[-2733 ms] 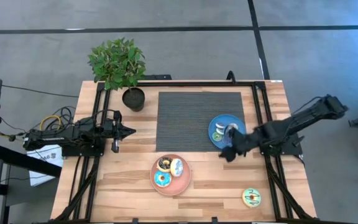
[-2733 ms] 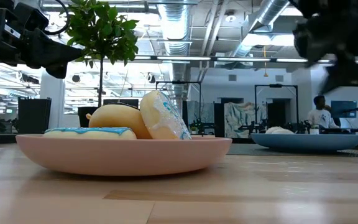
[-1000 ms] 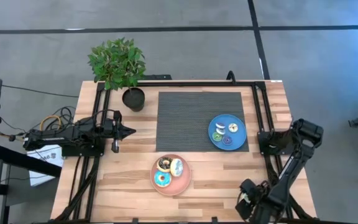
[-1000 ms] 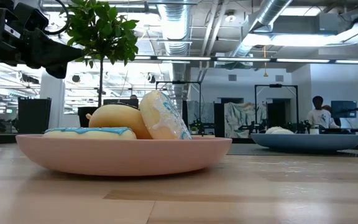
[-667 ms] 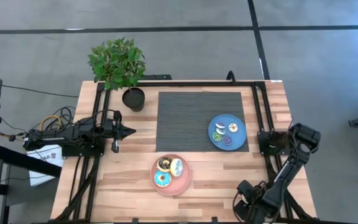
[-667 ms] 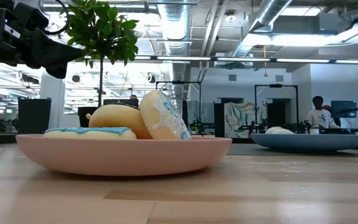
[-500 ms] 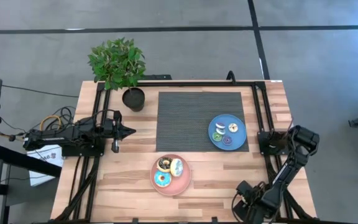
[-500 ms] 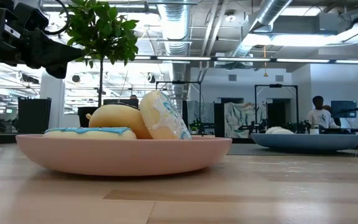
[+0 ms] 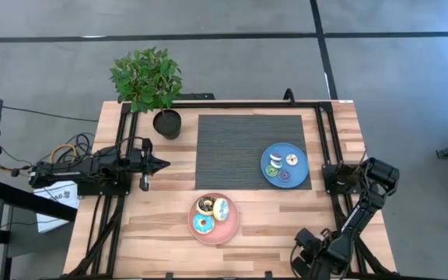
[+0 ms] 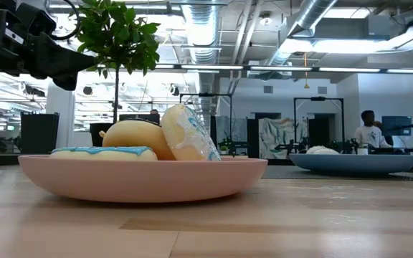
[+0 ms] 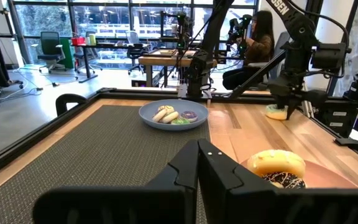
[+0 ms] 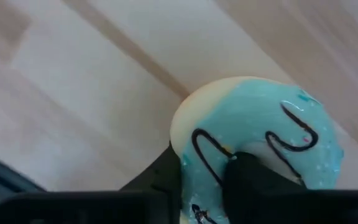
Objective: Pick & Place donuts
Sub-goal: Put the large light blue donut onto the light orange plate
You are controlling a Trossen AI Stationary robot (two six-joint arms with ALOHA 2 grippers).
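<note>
In the right wrist view a cream donut (image 12: 260, 143) with pale turquoise frosting and dark squiggles lies flat on the wood. My right gripper (image 12: 204, 180) is down on it near the table's near right corner (image 9: 311, 260), hiding it in the high view. The left wrist view shows that donut (image 11: 276, 113) under the right gripper (image 11: 289, 104). Three larger donuts rest on the pink plate (image 9: 228, 231): dark brown (image 9: 206, 205), white (image 9: 221, 208), blue (image 9: 202, 225). Tiny donuts lie on the blue plate (image 9: 300, 173). My left gripper (image 9: 162, 164) waits shut at the left. My right gripper has the frosted donut by the ring wall (image 12: 197, 149) on one side of the hole. One finger (image 12: 250, 180) stands inside the hole, the other (image 12: 157, 183) outside the rim. The fingers come from above, pointing down. The donut lies flat on the table.
A grey ribbed mat (image 9: 239, 152) covers the table's far middle, with the blue plate on its right near corner. A potted plant (image 9: 150, 85) stands at the far left. Black frame rails (image 9: 325, 140) run along the table's sides. People and equipment show in the room behind.
My right arm has sunk and moved well toward the table's near edge, over the donut at the near right corner. The plates, their donuts and my left arm have stayed put.
</note>
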